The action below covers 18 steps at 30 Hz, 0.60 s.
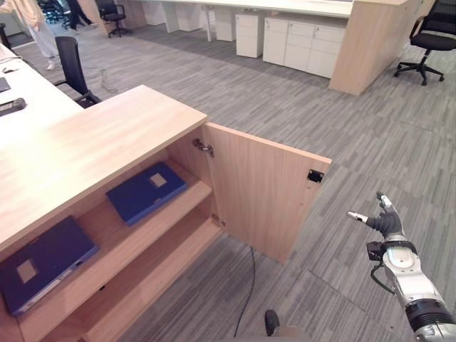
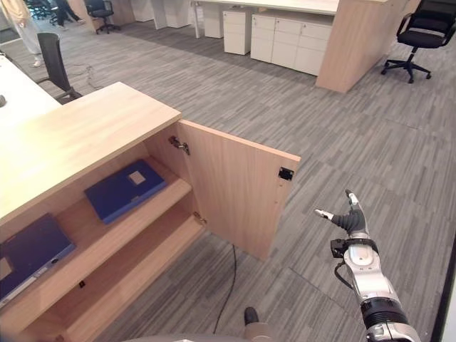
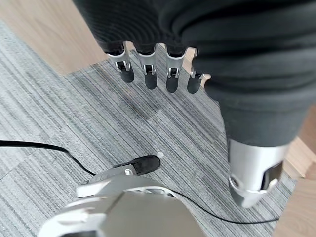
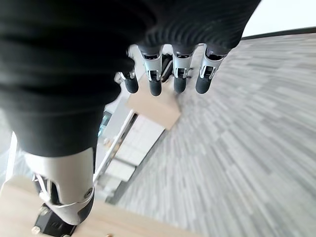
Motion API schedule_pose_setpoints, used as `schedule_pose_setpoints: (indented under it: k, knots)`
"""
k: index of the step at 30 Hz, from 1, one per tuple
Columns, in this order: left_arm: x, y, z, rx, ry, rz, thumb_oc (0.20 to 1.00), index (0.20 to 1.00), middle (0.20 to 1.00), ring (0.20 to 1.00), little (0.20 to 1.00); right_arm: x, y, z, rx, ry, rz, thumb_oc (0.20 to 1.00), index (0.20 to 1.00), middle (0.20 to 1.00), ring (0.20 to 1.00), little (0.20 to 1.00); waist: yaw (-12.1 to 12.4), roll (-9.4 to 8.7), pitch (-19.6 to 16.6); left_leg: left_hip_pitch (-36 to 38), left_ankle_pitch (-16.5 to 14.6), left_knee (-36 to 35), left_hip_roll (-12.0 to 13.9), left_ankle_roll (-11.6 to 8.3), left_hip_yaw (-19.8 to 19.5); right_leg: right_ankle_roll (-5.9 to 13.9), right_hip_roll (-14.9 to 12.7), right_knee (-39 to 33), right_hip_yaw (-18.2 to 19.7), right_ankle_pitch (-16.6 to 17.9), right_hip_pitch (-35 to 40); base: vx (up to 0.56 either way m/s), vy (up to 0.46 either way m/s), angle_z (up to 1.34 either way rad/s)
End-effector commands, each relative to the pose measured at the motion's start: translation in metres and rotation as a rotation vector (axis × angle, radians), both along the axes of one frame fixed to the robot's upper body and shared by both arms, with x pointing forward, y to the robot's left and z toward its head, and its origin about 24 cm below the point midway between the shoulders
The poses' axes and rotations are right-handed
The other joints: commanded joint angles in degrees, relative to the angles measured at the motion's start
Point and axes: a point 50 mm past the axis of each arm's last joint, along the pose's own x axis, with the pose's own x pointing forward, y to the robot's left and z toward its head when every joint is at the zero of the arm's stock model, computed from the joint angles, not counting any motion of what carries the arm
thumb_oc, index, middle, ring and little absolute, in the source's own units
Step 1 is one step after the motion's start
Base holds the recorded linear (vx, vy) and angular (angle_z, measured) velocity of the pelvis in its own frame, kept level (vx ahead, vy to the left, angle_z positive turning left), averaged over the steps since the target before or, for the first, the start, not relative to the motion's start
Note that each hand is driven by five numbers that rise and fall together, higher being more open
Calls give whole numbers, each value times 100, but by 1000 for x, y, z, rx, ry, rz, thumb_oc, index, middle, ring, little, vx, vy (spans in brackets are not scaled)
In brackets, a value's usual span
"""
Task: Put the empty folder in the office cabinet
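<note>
The wooden office cabinet (image 1: 107, 135) stands at the left with its door (image 1: 263, 185) swung open toward me. On its upper shelf lie two dark blue folders: one (image 1: 146, 191) near the door side, the other (image 1: 43, 262) further left. My right hand (image 1: 387, 222) is raised over the carpet to the right of the door, fingers straight and holding nothing, as the right wrist view also shows (image 4: 155, 79). My left hand (image 3: 148, 74) hangs over the grey carpet with straight fingers, empty.
The cabinet's lower shelf (image 1: 149, 285) is bare wood. A white desk (image 1: 28, 100) with a black chair (image 1: 75, 68) lies behind the cabinet. White drawer units (image 1: 303, 46) and another black chair (image 1: 431, 35) stand far back. A person (image 1: 35, 25) walks at the far left.
</note>
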Motion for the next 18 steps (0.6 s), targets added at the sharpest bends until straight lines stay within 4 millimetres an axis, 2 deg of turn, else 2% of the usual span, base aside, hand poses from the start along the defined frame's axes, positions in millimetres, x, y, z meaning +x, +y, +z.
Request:
schedule_pose_setpoints:
  k: [1,6,11,18]
  knots:
    - [-2,10,2,36,23,-29,1000,1000,1000,1000,1000,20,1,16,24,-71,11,1000,1000,1000,1000,1000,164,-398,-126,-98,-330,20,-427,100,-510,512,-21,-624,-339,536,-22,2,-14,5]
    - [-2,11,2,40,26,-30,1000,1000,1000,1000,1000,35,-1,33,-4,-91,26,1000,1000,1000,1000,1000,229,-394,-97,-186,-290,12,-406,73,-565,495,-36,-652,-416,496,-30,3,-15,5]
    - [-3,12,3,39,33,-29,1000,1000,1000,1000,1000,44,0,39,18,-98,34,1000,1000,1000,1000,1000,267,-389,-75,-218,-272,5,-394,54,-605,489,-50,-662,-467,471,-14,-2,-13,11]
    - [-2,11,2,32,31,-30,1000,1000,1000,1000,1000,61,17,44,128,-126,90,1000,1000,1000,1000,1000,335,-385,-67,-240,-259,-6,-368,20,-621,484,-41,-711,-520,434,24,7,-11,3]
